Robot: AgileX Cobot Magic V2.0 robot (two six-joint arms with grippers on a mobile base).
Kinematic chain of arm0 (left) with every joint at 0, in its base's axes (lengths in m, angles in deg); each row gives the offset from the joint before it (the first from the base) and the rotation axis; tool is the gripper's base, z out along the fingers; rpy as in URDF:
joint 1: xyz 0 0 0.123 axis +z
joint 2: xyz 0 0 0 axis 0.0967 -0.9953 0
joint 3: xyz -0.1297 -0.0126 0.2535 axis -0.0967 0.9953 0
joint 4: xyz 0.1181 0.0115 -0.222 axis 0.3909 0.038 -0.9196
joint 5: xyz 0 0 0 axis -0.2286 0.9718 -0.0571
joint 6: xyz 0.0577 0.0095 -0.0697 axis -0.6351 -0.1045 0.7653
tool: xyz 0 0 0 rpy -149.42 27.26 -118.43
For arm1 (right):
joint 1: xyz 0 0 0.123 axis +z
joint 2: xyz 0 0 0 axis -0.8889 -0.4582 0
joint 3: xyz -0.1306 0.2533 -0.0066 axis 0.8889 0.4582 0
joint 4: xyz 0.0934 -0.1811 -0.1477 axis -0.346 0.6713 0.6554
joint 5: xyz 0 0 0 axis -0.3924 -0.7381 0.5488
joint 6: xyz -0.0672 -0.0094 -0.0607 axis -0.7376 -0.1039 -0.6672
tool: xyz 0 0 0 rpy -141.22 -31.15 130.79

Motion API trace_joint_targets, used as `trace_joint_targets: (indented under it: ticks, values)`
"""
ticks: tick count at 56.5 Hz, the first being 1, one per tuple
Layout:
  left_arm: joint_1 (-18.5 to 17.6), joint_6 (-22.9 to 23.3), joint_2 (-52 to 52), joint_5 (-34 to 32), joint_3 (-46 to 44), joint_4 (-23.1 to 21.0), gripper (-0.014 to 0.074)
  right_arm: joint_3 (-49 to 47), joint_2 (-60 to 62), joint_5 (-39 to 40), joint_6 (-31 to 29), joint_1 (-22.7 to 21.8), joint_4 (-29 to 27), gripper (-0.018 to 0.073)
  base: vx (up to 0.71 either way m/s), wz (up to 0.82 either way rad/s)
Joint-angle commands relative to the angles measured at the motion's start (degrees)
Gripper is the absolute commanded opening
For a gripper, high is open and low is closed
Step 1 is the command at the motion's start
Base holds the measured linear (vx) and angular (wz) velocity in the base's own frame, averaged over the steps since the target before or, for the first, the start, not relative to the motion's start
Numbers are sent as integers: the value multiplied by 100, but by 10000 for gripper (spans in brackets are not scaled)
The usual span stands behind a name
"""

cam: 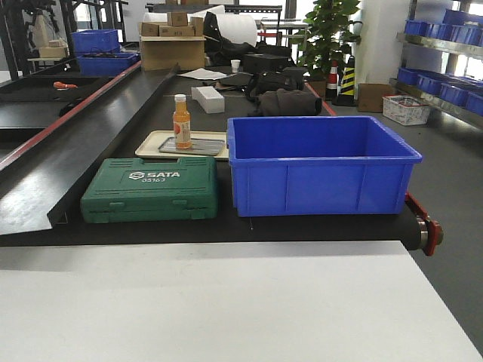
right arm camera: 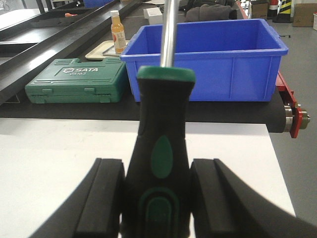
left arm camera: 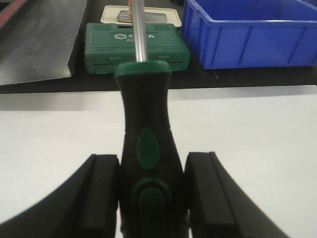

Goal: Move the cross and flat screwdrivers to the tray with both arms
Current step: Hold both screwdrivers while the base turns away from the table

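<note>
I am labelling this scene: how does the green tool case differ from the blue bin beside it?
The green tool case is low, flat and closed; the blue bin is taller and open-topped. The case bears white SATA lettering; the bin's front is plain. Both rest on the black surface, side by side.

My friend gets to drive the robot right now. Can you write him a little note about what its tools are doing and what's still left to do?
Left tool: shut on the left screwdriver, gripping its handle, shaft pointing ahead over the white table.
Right tool: shut on the right screwdriver the same way.
The tips are out of view, so I cannot tell which is cross and which is flat.
Grey tray: on a beige tray behind the green case, beside the blue bin. An orange bottle stands on it.
Done: both screwdrivers are in hand.
Left: carry both to the grey tray and set them down, minding the bottle.
</note>
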Motion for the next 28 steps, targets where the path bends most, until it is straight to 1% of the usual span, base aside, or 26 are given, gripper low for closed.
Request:
trace_joint_targets:
  ticks: [1, 13, 28]
  values:
    - [-22, 0, -22, -540, -171, -43, 1, -193, -9, 543, -13, 4, 14, -8, -7, 3]
    - [-22, 0, -22, -540, -171, -43, 1, -193, -9, 543, -13, 4, 14, -8, -12, 4]
    - [-22, 0, -22, -540, -171, -43, 1, -193, -9, 543, -13, 4, 14, -8, -21, -4]
